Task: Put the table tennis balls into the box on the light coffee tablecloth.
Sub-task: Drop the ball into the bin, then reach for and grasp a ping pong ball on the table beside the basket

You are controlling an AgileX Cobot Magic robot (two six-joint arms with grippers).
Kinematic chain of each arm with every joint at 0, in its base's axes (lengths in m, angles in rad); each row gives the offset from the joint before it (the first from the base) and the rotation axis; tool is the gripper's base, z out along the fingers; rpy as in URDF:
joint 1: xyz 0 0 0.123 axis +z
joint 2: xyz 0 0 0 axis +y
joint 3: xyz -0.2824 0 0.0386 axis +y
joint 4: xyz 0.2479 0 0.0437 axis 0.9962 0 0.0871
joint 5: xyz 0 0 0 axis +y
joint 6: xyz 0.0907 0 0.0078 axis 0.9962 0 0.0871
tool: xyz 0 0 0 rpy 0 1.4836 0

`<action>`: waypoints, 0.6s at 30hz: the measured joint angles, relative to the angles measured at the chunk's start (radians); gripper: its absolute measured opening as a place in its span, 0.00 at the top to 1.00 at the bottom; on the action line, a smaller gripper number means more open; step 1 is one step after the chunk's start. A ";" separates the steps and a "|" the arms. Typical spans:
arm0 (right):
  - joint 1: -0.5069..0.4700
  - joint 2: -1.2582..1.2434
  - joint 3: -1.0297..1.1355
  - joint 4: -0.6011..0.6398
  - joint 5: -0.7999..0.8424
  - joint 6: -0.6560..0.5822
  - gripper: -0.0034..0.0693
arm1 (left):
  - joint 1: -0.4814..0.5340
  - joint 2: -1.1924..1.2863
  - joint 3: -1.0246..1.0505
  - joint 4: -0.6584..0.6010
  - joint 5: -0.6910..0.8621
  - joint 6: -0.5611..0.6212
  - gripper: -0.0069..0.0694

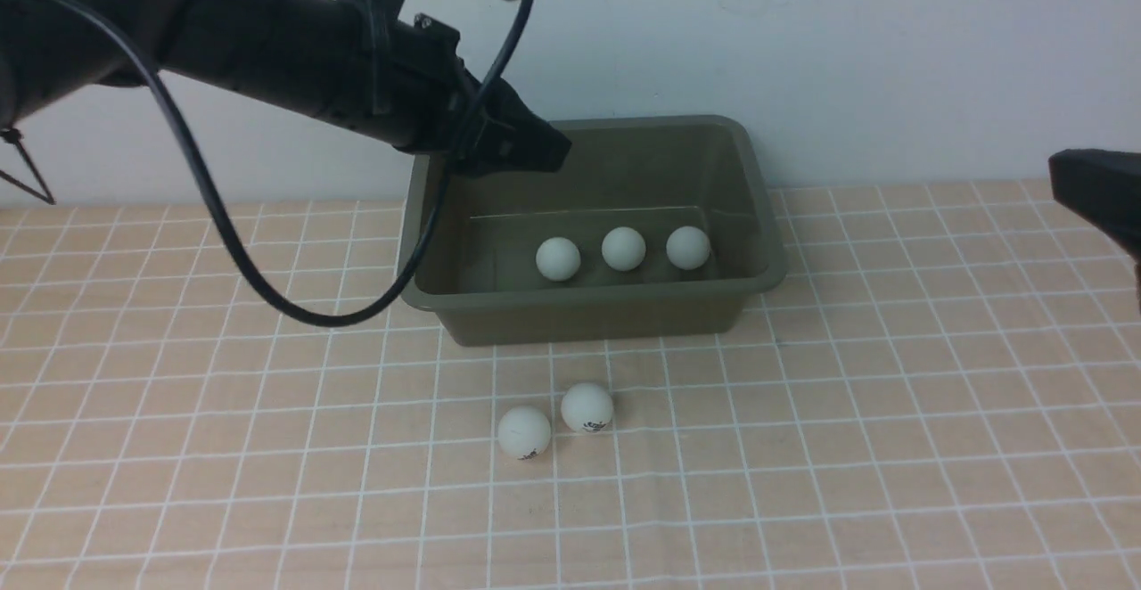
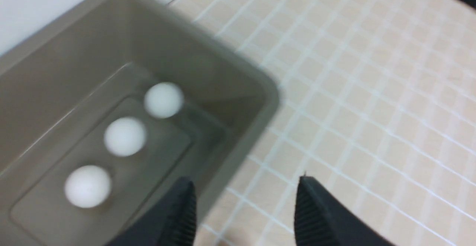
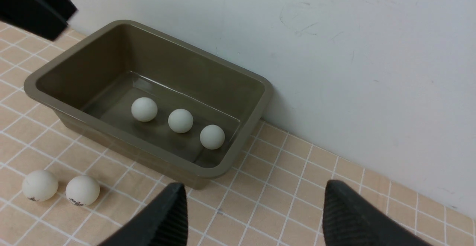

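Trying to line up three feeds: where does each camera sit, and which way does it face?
Front view: between the arms, looking forward across the tablecloth to the box at the wall; left arm over the box's rim, right arm at the edge.
Left wrist view: on the left arm, looking down into the box; open left gripper shows.
Right wrist view: on the right arm, looking down at the box; open right gripper shows.
Shared: all see three balls inside; front and right wrist see two balls outside.

Before me, the light coffee tablecloth (image 1: 891,447) carries the box (image 1: 588,318) and two table tennis balls (image 1: 524,432) lying close beside each other.
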 joint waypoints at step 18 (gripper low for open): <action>0.000 0.000 0.000 0.000 0.013 0.000 0.33 | -0.011 -0.055 -0.006 -0.192 0.208 0.364 0.81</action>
